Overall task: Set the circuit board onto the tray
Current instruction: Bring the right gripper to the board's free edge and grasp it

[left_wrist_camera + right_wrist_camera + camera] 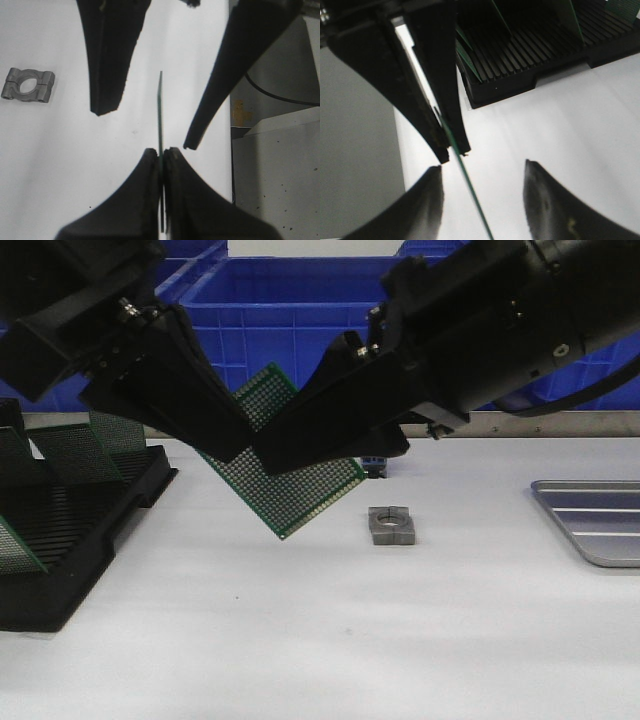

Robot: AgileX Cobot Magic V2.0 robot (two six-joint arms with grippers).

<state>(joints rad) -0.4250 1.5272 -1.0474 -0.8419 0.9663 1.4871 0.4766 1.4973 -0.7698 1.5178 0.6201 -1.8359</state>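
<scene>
A green perforated circuit board (300, 485) hangs tilted on one corner above the white table. My left gripper (236, 445) is shut on its upper left edge; in the left wrist view the board (161, 100) shows edge-on, pinched between the jaws of the left gripper (161, 151). My right gripper (266, 456) is open, one finger on each side of the board, not touching it. In the right wrist view the board (472, 192) runs between the jaws of the right gripper (483, 165). The silver-grey tray (590, 525) lies at the far right, empty.
A black slotted rack (70, 530) with several green boards stands at the left, also in the right wrist view (530, 55). A small grey metal clamp block (391, 525) lies just right of the board. Blue crates (300, 310) stand behind the table.
</scene>
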